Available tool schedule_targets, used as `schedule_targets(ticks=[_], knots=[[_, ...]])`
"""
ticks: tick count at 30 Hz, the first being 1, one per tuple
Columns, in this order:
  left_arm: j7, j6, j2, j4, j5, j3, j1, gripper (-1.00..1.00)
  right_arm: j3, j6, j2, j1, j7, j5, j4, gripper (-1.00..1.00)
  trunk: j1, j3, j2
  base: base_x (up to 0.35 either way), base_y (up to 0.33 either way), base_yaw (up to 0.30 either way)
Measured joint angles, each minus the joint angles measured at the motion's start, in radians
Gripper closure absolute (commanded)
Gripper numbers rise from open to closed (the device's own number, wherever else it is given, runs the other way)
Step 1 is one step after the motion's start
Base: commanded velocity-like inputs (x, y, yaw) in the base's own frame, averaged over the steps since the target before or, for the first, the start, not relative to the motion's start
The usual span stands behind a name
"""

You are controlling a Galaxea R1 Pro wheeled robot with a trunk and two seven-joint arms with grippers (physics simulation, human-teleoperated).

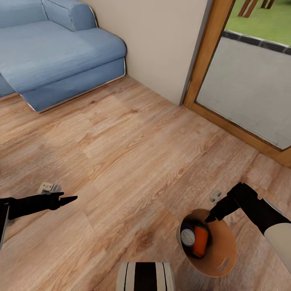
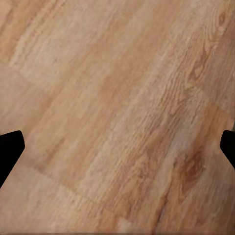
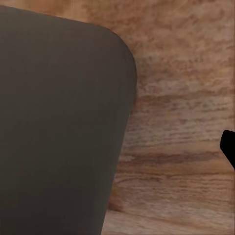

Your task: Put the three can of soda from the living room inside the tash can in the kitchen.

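Observation:
The trash can (image 1: 220, 258), brown inside and dark grey outside, hangs tilted above the wooden floor at the lower right of the head view. Inside it lie a bright orange soda can (image 1: 200, 241) and a blue one with a silvery top (image 1: 188, 237); a dark shape behind them is unclear. My right gripper (image 1: 211, 217) is open at the bin's rim. In the right wrist view the bin's grey wall (image 3: 58, 127) is close up. My left gripper (image 1: 66, 199) hovers over bare floor at the left, with its fingertips (image 2: 10, 149) wide apart and nothing between them.
A blue sofa (image 1: 52, 52) stands at the back left against a beige wall (image 1: 161, 44). A wood-framed glass door (image 1: 246, 85) runs along the right. Plank floor (image 1: 133, 161) spreads between them. My own base (image 1: 145, 276) shows at the bottom edge.

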Motion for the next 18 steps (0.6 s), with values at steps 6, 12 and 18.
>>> schedule_targets(ticks=[6,12,18], knots=[[0.003,-0.001,0.0,0.005,0.001,0.0,-0.001,-1.0,-0.001,-0.002,0.001,0.001,0.0,0.001,0.047,-1.0,-0.002,0.015,0.001,0.0,0.0,0.0],[0.004,-0.001,0.0,0.007,0.003,0.0,-0.001,-1.0,-0.001,-0.008,0.001,0.002,-0.001,0.012,0.057,-1.0,-0.004,0.038,0.002,0.0,0.0,0.0],[0.004,-0.001,0.0,0.007,0.003,0.0,-0.001,-1.0,0.0,-0.008,0.003,0.003,-0.002,0.013,0.057,-1.0,-0.007,0.062,0.004,0.0,0.0,0.0]])
